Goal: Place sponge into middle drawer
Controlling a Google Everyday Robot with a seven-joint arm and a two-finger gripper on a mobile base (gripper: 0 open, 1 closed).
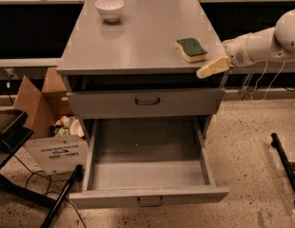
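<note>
The sponge (191,49) lies right of centre on the table (138,37), the gripper (213,67) just beside it at the edge (open or closed, I cannot tell). Coming in this low, it may shove the sponge away from the open drawer (147,175) below.

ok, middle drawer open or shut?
Open: the middle drawer is pulled well out, inside showing. The sponge lies on the cabinet top, the gripper beside it at the edge.

My gripper (208,71) hangs at the right front corner of the cabinet (138,42), just beside the sponge (191,49), which lies green face up on the cabinet top. Low on the cabinet front, the middle drawer (148,197) stands pulled out. A white bowl (109,8) sits at the cabinet's back left.
</note>
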